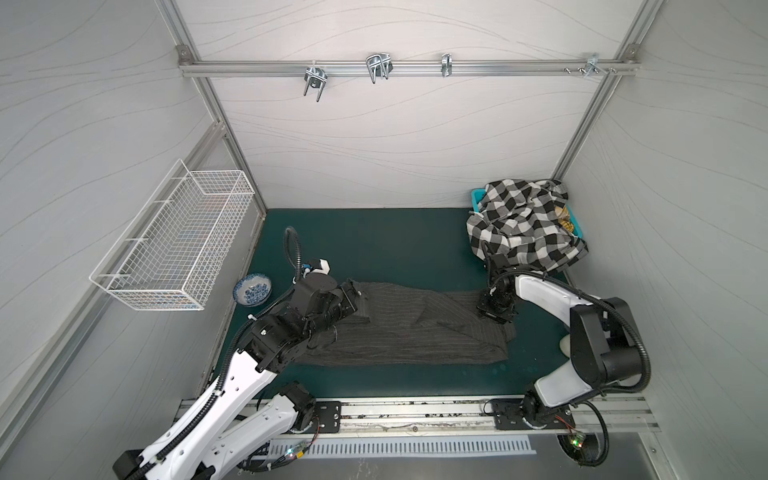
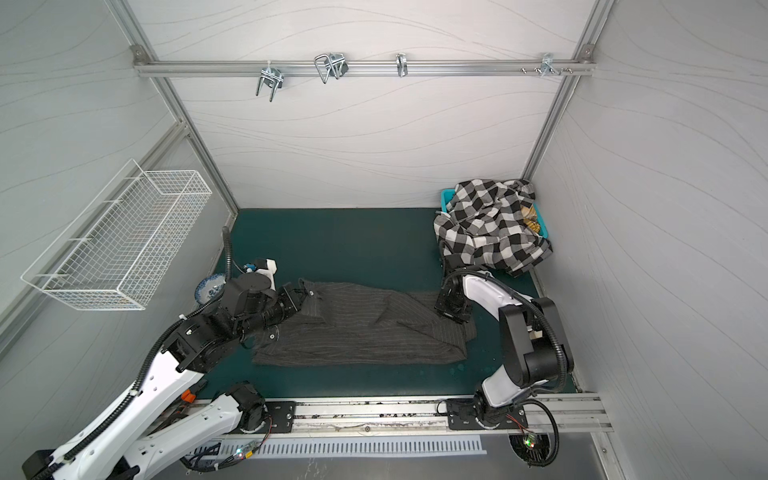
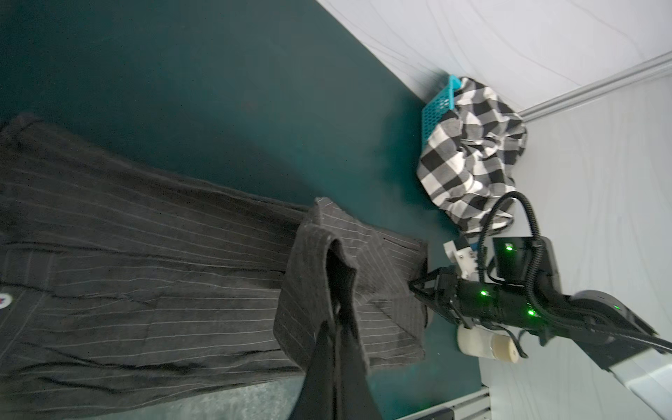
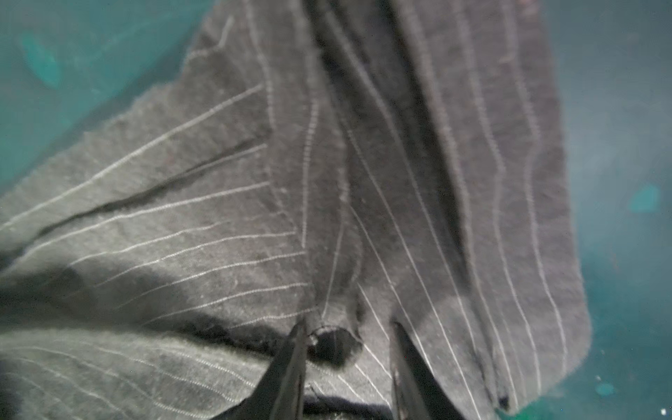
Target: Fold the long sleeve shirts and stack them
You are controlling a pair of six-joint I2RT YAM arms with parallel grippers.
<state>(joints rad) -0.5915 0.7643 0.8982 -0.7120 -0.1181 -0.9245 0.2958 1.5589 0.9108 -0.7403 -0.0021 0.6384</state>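
W/ L tool (image 3: 336,316) clamped on pinstriped shirt (image 1: 399,328), mid surface (image 1: 374,241) nr front edge, and R tool (image 4: 349,327) spread astride its right end: fold in hand. Next, prob.: pinch R, lift both ends.

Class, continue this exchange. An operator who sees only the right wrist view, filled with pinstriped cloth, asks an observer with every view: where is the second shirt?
Observer: The checked shirt is heaped over the teal basket in the far right corner.
Operator: And the other arm?
Observer: Its left claw is shut on a fold of the pinstriped shirt.
Operator: Anything else down there?
Observer: A blue-patterned bowl sits beside the left arm.
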